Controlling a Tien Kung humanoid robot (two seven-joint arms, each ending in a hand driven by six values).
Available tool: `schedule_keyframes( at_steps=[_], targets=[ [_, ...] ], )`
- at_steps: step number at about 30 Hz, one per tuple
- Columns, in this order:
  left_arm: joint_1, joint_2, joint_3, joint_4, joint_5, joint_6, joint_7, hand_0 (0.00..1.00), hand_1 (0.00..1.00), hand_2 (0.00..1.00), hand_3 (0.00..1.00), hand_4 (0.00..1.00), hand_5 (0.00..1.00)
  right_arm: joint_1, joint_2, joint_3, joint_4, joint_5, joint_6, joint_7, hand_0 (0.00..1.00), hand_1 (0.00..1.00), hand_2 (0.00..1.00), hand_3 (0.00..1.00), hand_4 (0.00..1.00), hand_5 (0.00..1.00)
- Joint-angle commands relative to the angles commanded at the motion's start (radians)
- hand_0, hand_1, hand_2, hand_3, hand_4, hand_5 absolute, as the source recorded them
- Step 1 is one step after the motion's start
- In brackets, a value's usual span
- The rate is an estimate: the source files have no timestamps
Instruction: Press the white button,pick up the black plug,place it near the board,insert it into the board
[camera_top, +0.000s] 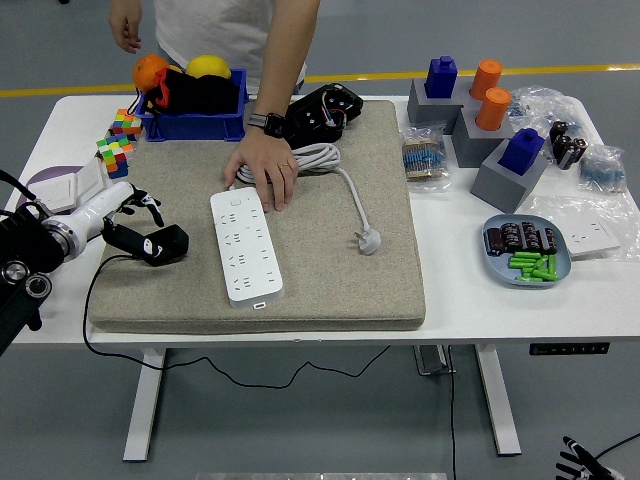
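We are looking down on a white table carrying a thick beige fabric mat with a coarse woven look and rounded corners. On the mat's left half the board, a long white plastic power strip with rows of sockets, is lying lengthwise, its white button at the far end. A person's hand is resting flat on the mat, fingers touching the strip's far end. The strip's white cable is curling across the mat and ending in a white plug. The black plug, a small blocky matte adapter, is sitting at the mat's left edge, just left of the board and apart from it, its thin black cord trailing off the table's front. Our left hand is reaching in from the left with dark fingers at the plug's left side; we cannot tell whether they are gripping it or only touching it. At the lower right corner only a few fingertips of our right hand are showing.
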Motion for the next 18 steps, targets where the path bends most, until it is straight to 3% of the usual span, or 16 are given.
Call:
schedule_keyframes(
  at_steps=[10,15,16,18],
  targets=[
    [-0.029,-0.005,0.044,0.066,0.010,0.022,-0.040,0.842,0.899,0.837,0.338,0.998,0.002,0.006,-0.002,-0.003,0.000,0.004,0.000,0.000,0.806,0.709,0.696,0.682,0.763,0.595],
    [-0.055,-0.012,0.070,0.105,0.022,0.020,-0.028,0.842,0.899,0.837,0.338,0.998,0.002,0.007,-0.003,-0.012,0.000,0.008,0.001,-0.001,0.806,0.709,0.696,0.682,0.763,0.595],
    [-0.060,-0.011,0.077,0.111,0.019,0.017,-0.023,0.790,0.773,0.686,0.410,0.915,0.002,0.007,-0.003,-0.013,0.000,0.008,0.001,-0.002,0.806,0.709,0.696,0.682,0.763,0.595],
    [-0.068,-0.010,0.088,0.121,0.012,0.014,-0.017,0.790,0.773,0.686,0.410,0.915,0.002,0.007,-0.004,-0.014,0.000,0.009,0.001,-0.002,0.806,0.709,0.696,0.682,0.763,0.595]
  ],
)
